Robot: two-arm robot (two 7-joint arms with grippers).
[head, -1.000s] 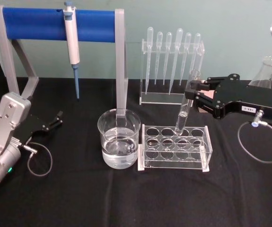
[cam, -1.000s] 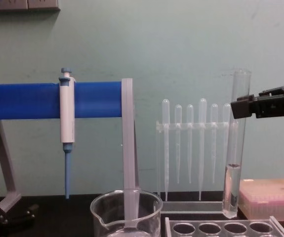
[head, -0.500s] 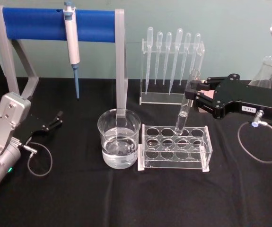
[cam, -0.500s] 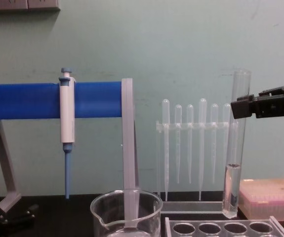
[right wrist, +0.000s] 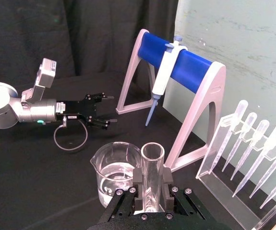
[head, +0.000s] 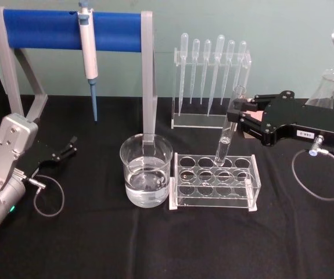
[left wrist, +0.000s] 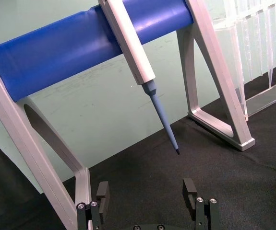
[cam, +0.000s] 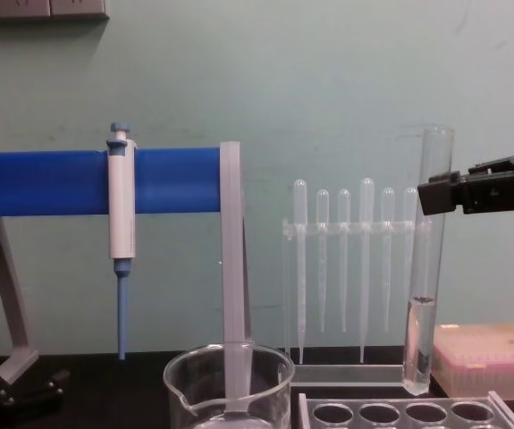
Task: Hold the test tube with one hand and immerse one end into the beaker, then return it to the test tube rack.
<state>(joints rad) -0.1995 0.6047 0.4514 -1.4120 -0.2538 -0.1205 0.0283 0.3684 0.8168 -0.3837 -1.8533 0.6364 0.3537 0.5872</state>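
My right gripper is shut on the upper part of the test tube, holding it upright and slightly tilted. The tube's rounded bottom hangs just above the back row of the clear rack. In the chest view the test tube holds some liquid in its lower third, with the right gripper clamped near its top. The beaker, partly filled with clear liquid, stands left of the rack. The right wrist view shows the tube's rim and the beaker beyond. My left gripper rests open at the far left.
A blue-barred stand with a hanging pipettor rises behind the beaker. A clear holder of plastic pipettes stands behind the rack. A conical flask and a pink tip box sit at the right.
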